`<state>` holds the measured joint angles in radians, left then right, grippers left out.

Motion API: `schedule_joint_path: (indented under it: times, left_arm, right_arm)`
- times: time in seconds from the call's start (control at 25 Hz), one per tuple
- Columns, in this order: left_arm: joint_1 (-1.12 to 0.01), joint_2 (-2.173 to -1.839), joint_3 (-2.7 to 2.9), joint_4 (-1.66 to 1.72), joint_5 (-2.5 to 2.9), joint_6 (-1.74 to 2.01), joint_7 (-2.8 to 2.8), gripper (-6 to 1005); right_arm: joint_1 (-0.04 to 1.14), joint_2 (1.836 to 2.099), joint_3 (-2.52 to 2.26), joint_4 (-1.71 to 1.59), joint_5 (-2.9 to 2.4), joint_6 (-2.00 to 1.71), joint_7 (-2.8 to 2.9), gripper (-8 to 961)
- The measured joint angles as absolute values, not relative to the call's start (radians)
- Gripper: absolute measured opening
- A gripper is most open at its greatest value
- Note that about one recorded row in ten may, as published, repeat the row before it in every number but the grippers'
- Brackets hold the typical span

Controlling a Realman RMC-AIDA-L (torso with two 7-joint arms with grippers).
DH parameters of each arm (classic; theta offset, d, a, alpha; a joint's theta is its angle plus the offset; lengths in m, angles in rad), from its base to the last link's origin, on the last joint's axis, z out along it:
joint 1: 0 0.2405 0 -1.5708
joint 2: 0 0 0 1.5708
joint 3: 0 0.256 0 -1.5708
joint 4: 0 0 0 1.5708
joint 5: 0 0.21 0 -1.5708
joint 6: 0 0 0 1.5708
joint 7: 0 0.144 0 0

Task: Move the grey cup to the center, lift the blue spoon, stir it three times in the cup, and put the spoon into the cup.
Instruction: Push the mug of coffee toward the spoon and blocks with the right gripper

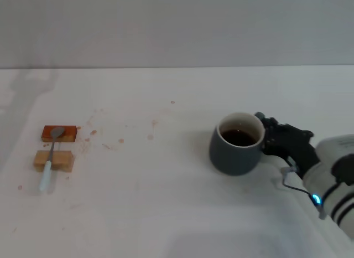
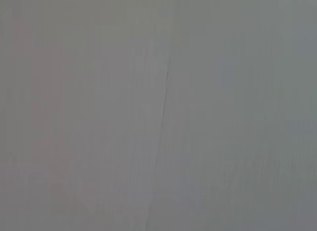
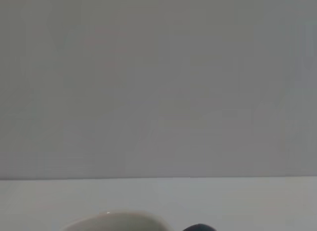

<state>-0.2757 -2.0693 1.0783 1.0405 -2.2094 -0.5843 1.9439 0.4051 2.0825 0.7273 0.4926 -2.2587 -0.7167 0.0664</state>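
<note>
The cup point(image 1: 237, 144) stands upright on the white table point(image 1: 166, 202), right of the middle in the head view, with dark brown liquid showing inside its cream-white wall. The right gripper point(image 1: 269, 135) reaches in from the lower right and sits against the cup's right side at rim height; its black fingers point(image 1: 275, 127) touch or nearly touch the cup wall, where the handle would be, but the handle itself is hidden. Whether the gripper is closed on the cup or merely beside it cannot be told from these views. Behind it, the arm's white body carries a small blue light point(image 1: 316, 200). In the right wrist view only the pale curve of the cup's rim point(image 3: 116, 220) and a dark rounded bit next to it show at the edge, with the table and a grey wall point(image 3: 158, 82) beyond. The spoon point(image 1: 50, 157) lies well apart on the far left of the table, its metal bowl resting on an orange block point(image 1: 59, 133) and its pale blue handle crossing a tan block point(image 1: 53, 160) just nearer the robot, the handle's end sticking out past it above the table. Faint reddish specks point(image 1: 91, 133) dot the table near the blocks. The left gripper is out of sight; the left wrist view shows only a plain grey surface.
</note>
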Motion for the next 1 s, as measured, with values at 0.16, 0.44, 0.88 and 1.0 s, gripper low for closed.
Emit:
schedule_joint_path:
  times: [0.16,0.44,0.88,1.0]
  left_arm:
    - [-0.259,-2.067,1.078,1.044,-2.23,-0.613,1.945,631]
    - [-0.249,-2.066,1.078,1.05,-2.231,-0.633,1.945,631]
    - [-0.23,-2.068,1.078,1.072,-2.232,-0.668,1.942,630]
    - [-0.225,-2.068,1.079,1.078,-2.232,-0.677,1.937,630]
  right_arm:
    - [0.464,2.083,0.682,0.49,-2.26,-0.683,0.129,58]
    - [0.517,2.085,0.651,0.497,-2.26,-0.643,0.141,59]
    - [0.574,2.082,0.604,0.522,-2.26,-0.551,0.201,53]
    - [0.58,2.081,0.602,0.539,-2.26,-0.513,0.207,49]
